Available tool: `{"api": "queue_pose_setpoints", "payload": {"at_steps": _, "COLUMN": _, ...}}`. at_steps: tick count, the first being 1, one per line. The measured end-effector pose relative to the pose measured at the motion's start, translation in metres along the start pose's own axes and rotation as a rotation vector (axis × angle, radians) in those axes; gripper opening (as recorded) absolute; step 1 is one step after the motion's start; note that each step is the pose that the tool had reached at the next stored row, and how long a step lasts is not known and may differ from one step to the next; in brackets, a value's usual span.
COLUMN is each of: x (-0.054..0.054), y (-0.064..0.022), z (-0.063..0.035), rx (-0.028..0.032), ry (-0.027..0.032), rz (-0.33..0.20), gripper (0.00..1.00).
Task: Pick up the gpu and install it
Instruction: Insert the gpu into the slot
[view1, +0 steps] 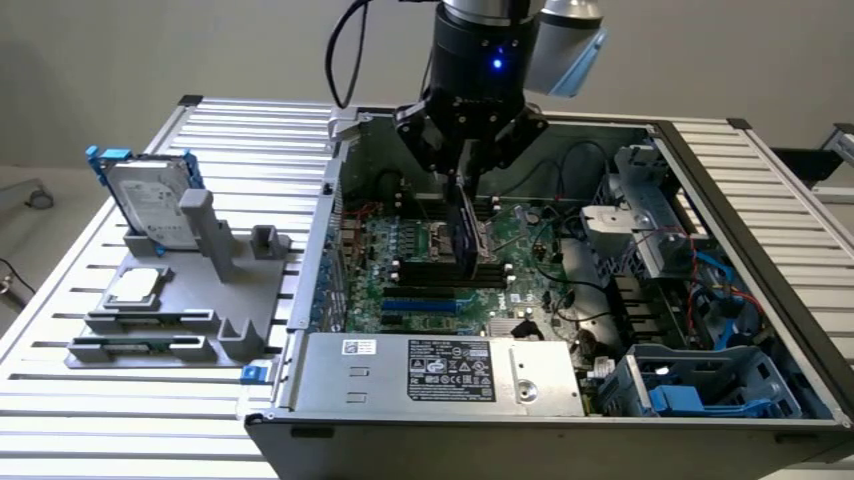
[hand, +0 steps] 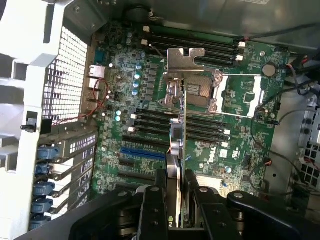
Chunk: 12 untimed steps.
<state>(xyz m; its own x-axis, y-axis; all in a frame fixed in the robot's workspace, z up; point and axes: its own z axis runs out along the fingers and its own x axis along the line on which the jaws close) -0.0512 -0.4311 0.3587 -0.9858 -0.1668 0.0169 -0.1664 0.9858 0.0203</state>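
Observation:
My gripper (view1: 466, 165) hangs over the open computer case (view1: 310, 270), shut on the gpu (view1: 469, 232). The card hangs upright and edge-on from the fingers, its lower edge just above the green motherboard (view1: 400, 255) near the black slots. In the wrist view the gpu (hand: 176, 145) runs away from the gripper (hand: 175, 202) as a thin green and silver edge. Its silver end bracket (hand: 185, 59) stands over the processor socket (hand: 197, 92). The black fingers (hand: 152, 205) press on both faces of the card. The blue slot (hand: 142, 152) lies to one side of it.
A grey stand (view1: 200, 300) on the slatted table beside the case holds a silver hard drive in a blue frame (view1: 150, 200) and a square processor chip (view1: 138, 286). Inside the case are a power supply (view1: 441, 370), cables, a drive cage (view1: 654, 230) and blue brackets (view1: 687, 395).

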Motion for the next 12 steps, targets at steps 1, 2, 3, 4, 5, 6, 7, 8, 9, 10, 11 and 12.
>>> {"api": "queue_pose_setpoints", "payload": {"at_steps": 1, "x": 0.0000, "y": 0.0000, "z": 0.0003, "rx": 0.0003, "ry": 0.0004, "rz": -0.018, "gripper": 0.26}}
{"api": "queue_pose_setpoints", "payload": {"at_steps": 2, "x": 0.0000, "y": 0.0000, "z": 0.0005, "rx": 0.0007, "ry": 0.0008, "rz": -0.036, "gripper": 0.26}}
{"api": "queue_pose_setpoints", "payload": {"at_steps": 3, "x": 0.0000, "y": 0.0000, "z": 0.0007, "rx": 0.0010, "ry": 0.0012, "rz": -0.054, "gripper": 0.26}}
{"api": "queue_pose_setpoints", "payload": {"at_steps": 4, "x": 0.0000, "y": 0.0000, "z": 0.0008, "rx": 0.0013, "ry": 0.0015, "rz": -0.072, "gripper": 0.26}}
{"api": "queue_pose_setpoints", "payload": {"at_steps": 5, "x": 0.0000, "y": 0.0000, "z": 0.0010, "rx": 0.0016, "ry": 0.0019, "rz": -0.090, "gripper": 0.26}}
{"api": "queue_pose_setpoints", "payload": {"at_steps": 6, "x": 0.0000, "y": 0.0000, "z": 0.0011, "rx": 0.0018, "ry": 0.0022, "rz": -0.109, "gripper": 0.26}}
{"api": "queue_pose_setpoints", "payload": {"at_steps": 7, "x": 0.0000, "y": -0.0001, "z": 0.0012, "rx": 0.0021, "ry": 0.0026, "rz": -0.127, "gripper": 0.26}}
{"api": "queue_pose_setpoints", "payload": {"at_steps": 8, "x": 0.0000, "y": -0.0001, "z": 0.0013, "rx": 0.0025, "ry": 0.0030, "rz": -0.145, "gripper": 0.26}}
{"api": "queue_pose_setpoints", "payload": {"at_steps": 9, "x": 0.0000, "y": 0.0000, "z": 0.0014, "rx": 0.0027, "ry": 0.0033, "rz": -0.163, "gripper": 0.26}}
{"api": "queue_pose_setpoints", "payload": {"at_steps": 10, "x": 0.0000, "y": 0.0000, "z": 0.0015, "rx": 0.0030, "ry": 0.0037, "rz": -0.181, "gripper": 0.26}}
{"api": "queue_pose_setpoints", "payload": {"at_steps": 11, "x": 0.0000, "y": 0.0000, "z": 0.0016, "rx": 0.0033, "ry": 0.0040, "rz": -0.200, "gripper": 0.26}}
{"api": "queue_pose_setpoints", "payload": {"at_steps": 12, "x": 0.0000, "y": 0.0000, "z": 0.0017, "rx": 0.0036, "ry": 0.0044, "rz": -0.218, "gripper": 0.26}}
